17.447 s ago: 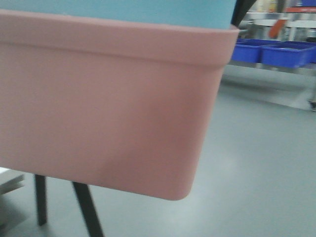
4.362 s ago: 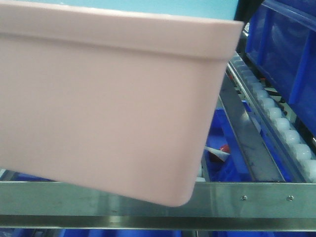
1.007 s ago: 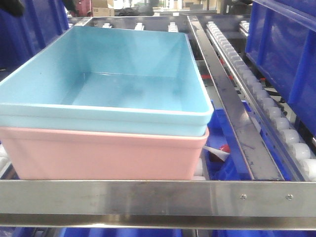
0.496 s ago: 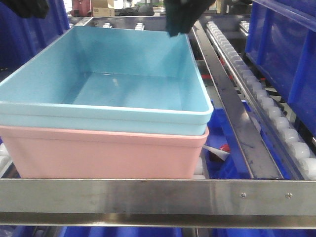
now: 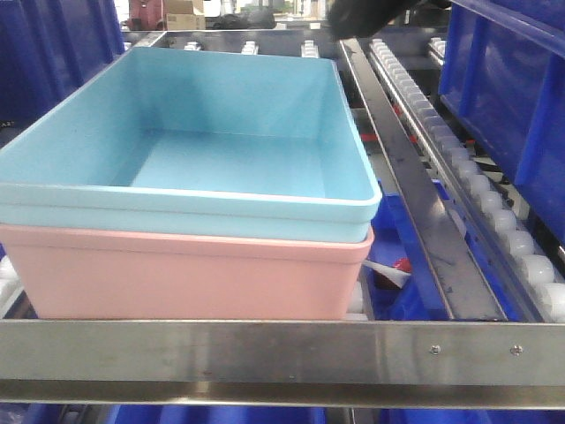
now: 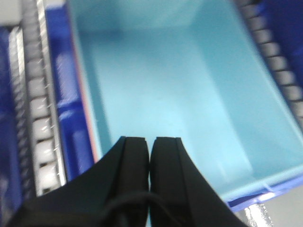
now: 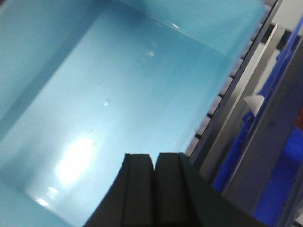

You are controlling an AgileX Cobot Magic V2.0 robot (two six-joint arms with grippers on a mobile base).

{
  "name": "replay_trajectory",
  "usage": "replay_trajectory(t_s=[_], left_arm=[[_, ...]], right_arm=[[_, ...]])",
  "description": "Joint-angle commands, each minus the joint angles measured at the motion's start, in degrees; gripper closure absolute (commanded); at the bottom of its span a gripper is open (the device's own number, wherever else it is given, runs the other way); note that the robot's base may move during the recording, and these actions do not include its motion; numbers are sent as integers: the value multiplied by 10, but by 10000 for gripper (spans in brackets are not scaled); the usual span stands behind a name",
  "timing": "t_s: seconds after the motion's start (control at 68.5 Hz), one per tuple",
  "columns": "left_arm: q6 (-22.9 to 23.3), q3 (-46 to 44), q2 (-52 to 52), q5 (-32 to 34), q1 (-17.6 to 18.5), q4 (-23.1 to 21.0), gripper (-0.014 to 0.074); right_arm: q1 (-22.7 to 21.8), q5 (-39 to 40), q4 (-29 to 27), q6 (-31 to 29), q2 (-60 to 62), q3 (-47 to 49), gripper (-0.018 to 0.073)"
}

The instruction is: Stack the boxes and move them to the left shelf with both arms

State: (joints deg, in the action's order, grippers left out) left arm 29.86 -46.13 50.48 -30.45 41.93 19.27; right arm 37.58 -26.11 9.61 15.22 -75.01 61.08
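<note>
Black and blurred, the right gripper (image 7: 152,163) is hanging above the light blue tub (image 5: 229,150), its fingers (image 7: 137,189) pressed together and gripping nothing. The left gripper (image 6: 149,146) is likewise hovering over that tub's bare floor, fingers (image 6: 135,161) closed on nothing. The light blue tub is sitting nested in the salmon pink tub (image 5: 190,274), both resting on the left shelf (image 5: 282,353) behind its shiny front rail, beside a lane of white rollers (image 5: 481,199) and dark blue bins (image 5: 503,97).

Salmon pink box (image 5: 190,278) partly hidden
</note>
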Motion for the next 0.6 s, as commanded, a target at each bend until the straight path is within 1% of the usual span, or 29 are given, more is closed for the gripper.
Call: replay_trajectory(t_s=[0.0,0.102,0.365,0.481,0.584], left_arm=[[-17,19,-63,59,27,12,600],[-17,57,-129,57,57,12,600],[-17,130,-270,51,141,8,600],[-17,151,-294,50,158,8,600],[-17,154,-294,48,158,7,600]], right_arm=[[-3,89,4,-9,92,-46,507],[-3,120,4,-9,184,-126,507],[-2,120,4,-9,442,-313,507],[-2,119,4,-9,536,-361,507],[-2,119,4,-9,580,-379,507]])
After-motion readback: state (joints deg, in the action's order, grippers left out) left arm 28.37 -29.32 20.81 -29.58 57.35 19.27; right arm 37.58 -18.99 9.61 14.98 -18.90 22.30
